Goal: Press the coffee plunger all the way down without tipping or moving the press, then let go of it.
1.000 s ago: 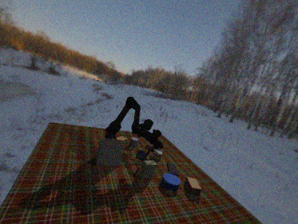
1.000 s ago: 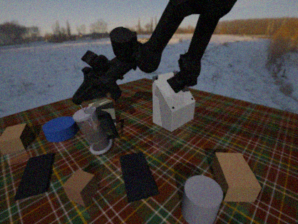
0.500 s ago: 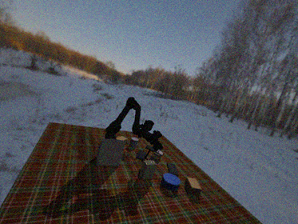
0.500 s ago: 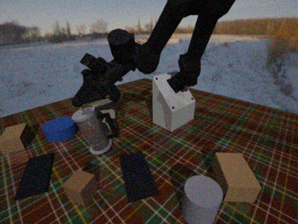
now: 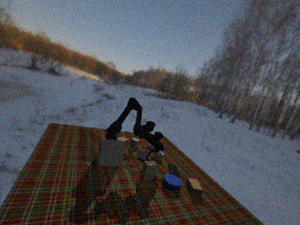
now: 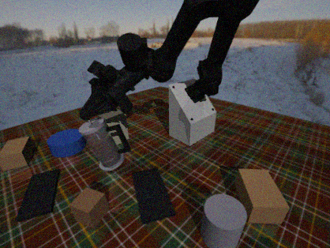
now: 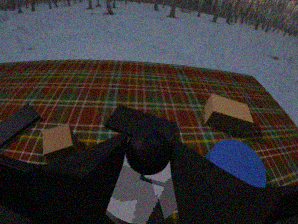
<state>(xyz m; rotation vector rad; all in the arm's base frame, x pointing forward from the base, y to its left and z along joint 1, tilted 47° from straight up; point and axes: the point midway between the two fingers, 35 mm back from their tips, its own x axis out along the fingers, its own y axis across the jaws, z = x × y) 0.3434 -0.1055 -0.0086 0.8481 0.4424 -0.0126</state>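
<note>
The coffee press (image 6: 103,148) (image 7: 136,197) is a glass cylinder with a grey lid and a dark side handle. It stands on the plaid table (image 6: 284,138) left of the middle and looks slightly tilted in the exterior view. My gripper (image 6: 99,114) (image 7: 149,142) (image 5: 160,149) is directly over its lid and shut on the dark plunger knob (image 7: 148,151). The knob sits close to the lid. In the top view the press is too small to make out.
The arm's white wedge-shaped base (image 6: 192,118) stands to the right of the press. A blue disc (image 6: 65,143) (image 7: 237,163) (image 5: 172,182) lies close on the other side. Tan boxes (image 6: 14,153) (image 6: 89,205) (image 6: 262,196), black flat slabs (image 6: 152,196) (image 6: 39,194) and a grey cylinder (image 6: 223,221) are around it.
</note>
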